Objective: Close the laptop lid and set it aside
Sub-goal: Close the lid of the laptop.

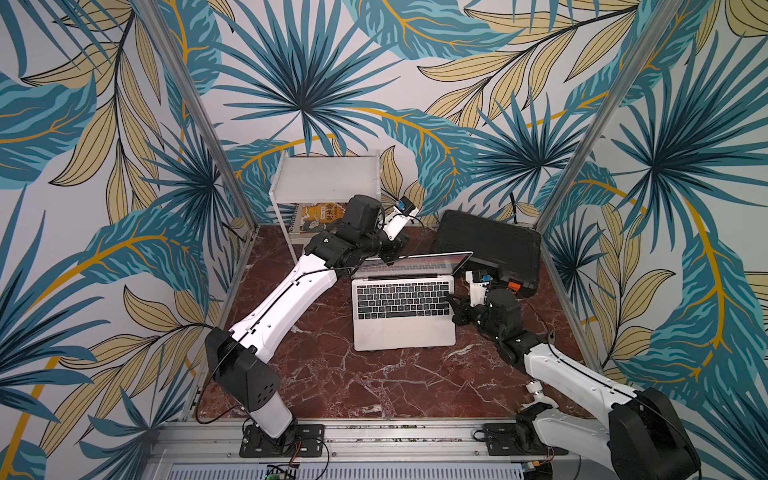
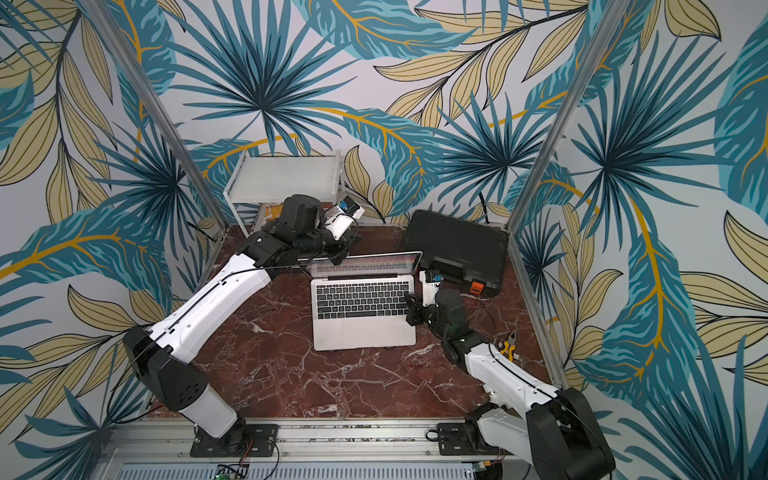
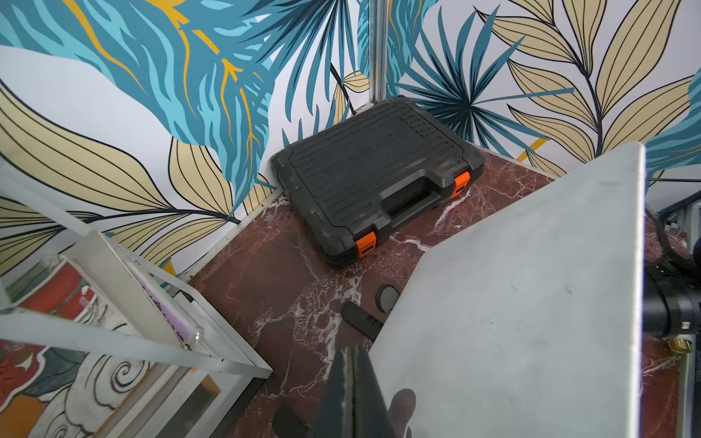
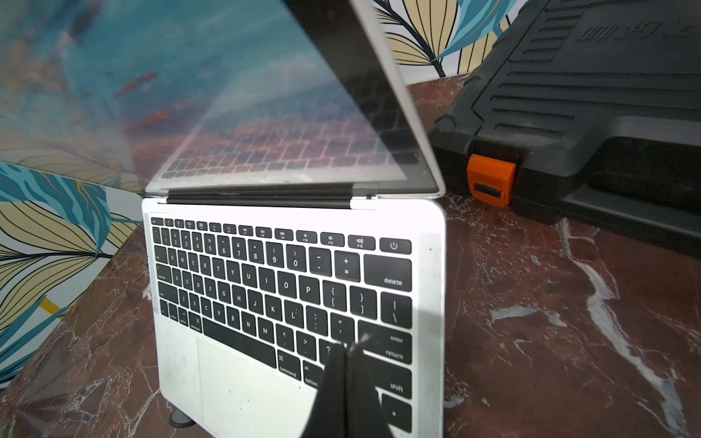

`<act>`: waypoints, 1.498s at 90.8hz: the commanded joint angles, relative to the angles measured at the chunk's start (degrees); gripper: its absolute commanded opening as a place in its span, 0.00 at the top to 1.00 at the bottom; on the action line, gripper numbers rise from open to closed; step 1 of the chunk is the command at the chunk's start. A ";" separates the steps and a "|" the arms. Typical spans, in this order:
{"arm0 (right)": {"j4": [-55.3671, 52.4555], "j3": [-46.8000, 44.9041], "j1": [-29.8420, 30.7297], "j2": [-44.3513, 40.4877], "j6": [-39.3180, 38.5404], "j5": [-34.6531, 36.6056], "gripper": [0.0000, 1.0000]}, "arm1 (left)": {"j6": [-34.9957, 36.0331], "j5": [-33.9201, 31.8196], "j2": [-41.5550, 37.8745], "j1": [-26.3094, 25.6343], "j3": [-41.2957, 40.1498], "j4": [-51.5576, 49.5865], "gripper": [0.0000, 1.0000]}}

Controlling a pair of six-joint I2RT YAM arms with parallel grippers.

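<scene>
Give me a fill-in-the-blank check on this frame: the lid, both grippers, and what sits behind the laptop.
1. The laptop lid stands ____, not down on the base.
2. The right gripper has its tips over the laptop's ____.
3. The left gripper and the right one both have jaws ____.
4. The black case has ____ latches.
Missing words: open; keyboard; shut; orange.

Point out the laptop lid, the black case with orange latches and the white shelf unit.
Thin silver laptop lid [image 3: 512, 303]: left wrist view, plain outer shell.
Black ribbed plastic case with orange latches [image 1: 490, 243]: in a top view, ribbed upper face.
White metal shelf unit [image 1: 328, 176]: in a top view, flat top.
</scene>
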 commanded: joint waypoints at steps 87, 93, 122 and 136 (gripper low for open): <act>-6.82 -2.44 0.33 -9.59 -2.71 2.63 1.00 | 5.99 0.85 -4.53 -5.22 12.50 -18.30 0.93; -5.99 -2.72 0.28 -9.55 -2.67 2.33 1.00 | 8.45 3.96 -0.49 -4.29 18.10 -23.17 0.97; -5.02 -2.70 0.28 -8.14 -2.91 0.90 1.00 | 12.54 9.42 15.43 0.19 40.12 -39.70 0.97; -5.06 -2.82 0.31 -8.38 -3.28 1.51 1.00 | 13.65 8.87 17.55 0.03 39.45 -41.25 0.98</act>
